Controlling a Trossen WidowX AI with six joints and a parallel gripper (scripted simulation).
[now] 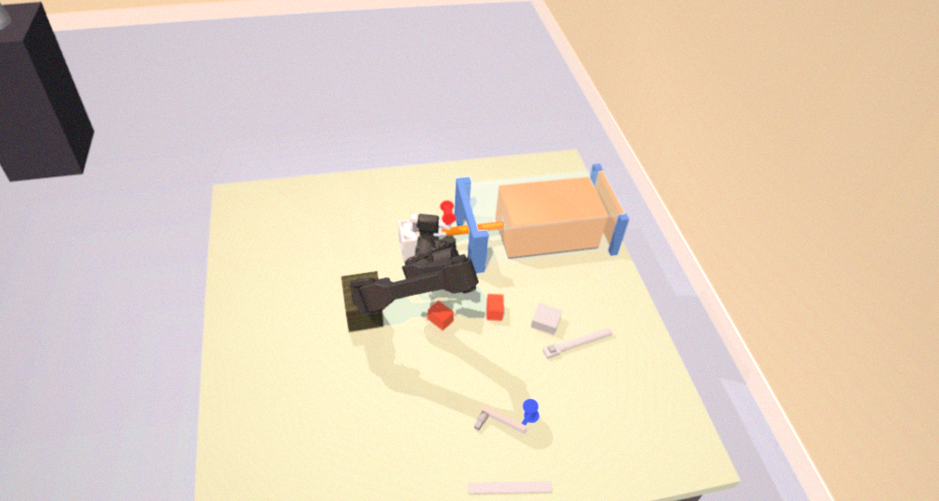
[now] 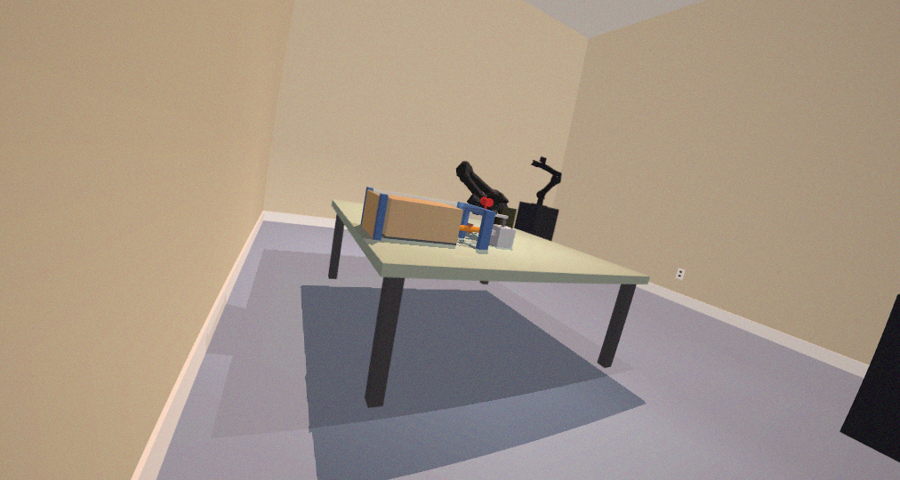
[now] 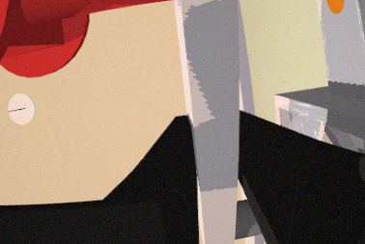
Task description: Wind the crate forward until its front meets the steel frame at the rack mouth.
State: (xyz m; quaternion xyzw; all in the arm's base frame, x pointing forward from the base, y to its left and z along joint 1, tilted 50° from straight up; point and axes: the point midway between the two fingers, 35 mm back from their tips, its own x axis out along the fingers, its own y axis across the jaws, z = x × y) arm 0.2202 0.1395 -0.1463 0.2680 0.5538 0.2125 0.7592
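The orange-tan crate (image 1: 551, 201) (image 2: 418, 220) sits flat inside the clear-panelled cubby. An orange strap (image 1: 491, 225) (image 2: 469, 228) runs from its front under the blue frame (image 1: 480, 253) (image 2: 486, 232) towards the pale winch (image 1: 406, 235) (image 2: 505, 238). A gap shows between crate and frame. The winch handle, a grey bar (image 3: 214, 158) with a red knob (image 1: 447, 212) (image 2: 486, 202) (image 3: 39, 64), stands over the winch; its shaft appears to go down into the top, but the hole is hidden. My gripper (image 3: 206, 123) is shut on the bar. The arm hides the fingertips in the top view.
Two red blocks (image 1: 440, 315) (image 1: 495, 307), a grey block (image 1: 546, 318) and a wrench-like bar (image 1: 585, 340) lie beside the arm and rack. A cranked bar (image 1: 504, 419) with a blue knob (image 1: 531, 408) and a flat strip (image 1: 509, 487) lie farther out. The rear blue post (image 1: 618, 235) bounds the rack.
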